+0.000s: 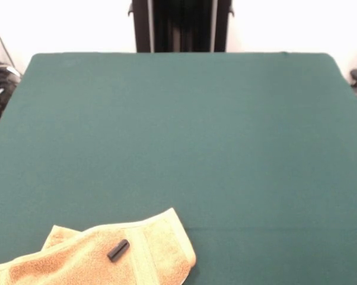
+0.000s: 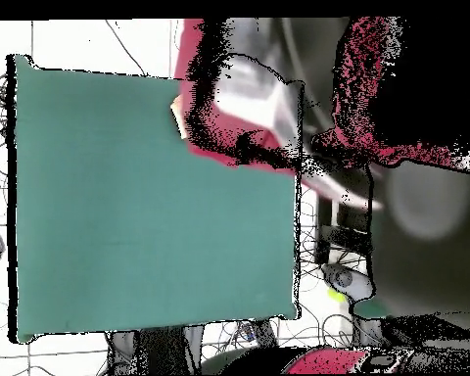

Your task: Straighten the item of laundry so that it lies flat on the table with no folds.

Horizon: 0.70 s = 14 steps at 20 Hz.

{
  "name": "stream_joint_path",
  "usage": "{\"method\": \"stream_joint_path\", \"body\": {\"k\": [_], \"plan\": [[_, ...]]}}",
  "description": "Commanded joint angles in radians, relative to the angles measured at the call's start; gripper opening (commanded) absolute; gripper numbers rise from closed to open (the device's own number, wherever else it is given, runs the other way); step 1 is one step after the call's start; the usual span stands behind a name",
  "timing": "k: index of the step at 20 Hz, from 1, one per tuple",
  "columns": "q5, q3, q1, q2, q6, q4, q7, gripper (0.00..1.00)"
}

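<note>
Golden-orange towel (image 1: pixel 107 258) lies rumpled (corner folded) at the table (image 1: pixel 178 136) edge

We see the towel (image 1: pixel 95 255) at the front view's seven o'clock cut off by the bottom and left edges, so its full outline stays unknown. The small black cylinder (image 1: pixel 118 250) lying on it is too small to identify. In the overhead view, the red arm (image 2: pixel 249 98) at one o'clock covers the worktop's (image 2: pixel 151 196) corner, leaving only a sliver of the towel (image 2: pixel 177 116) showing. We cannot make out the end effector in either view.
</note>
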<state>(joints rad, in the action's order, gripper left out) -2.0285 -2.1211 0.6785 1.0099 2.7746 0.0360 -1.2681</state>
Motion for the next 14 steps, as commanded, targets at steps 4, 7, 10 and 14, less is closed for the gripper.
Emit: {"method": "stream_joint_path", "body": {"k": [4,7,10,14], "plan": [[0.060,0.037,-0.143,0.080,0.073,0.074,-0.048,0.00],[0.061,0.059,-0.124,0.087,0.098,0.095,0.016,0.00],[0.084,0.103,-0.105,0.099,0.076,0.134,0.093,0.00],[0.169,0.129,-0.118,0.097,0.012,0.119,0.003,0.00]]}}
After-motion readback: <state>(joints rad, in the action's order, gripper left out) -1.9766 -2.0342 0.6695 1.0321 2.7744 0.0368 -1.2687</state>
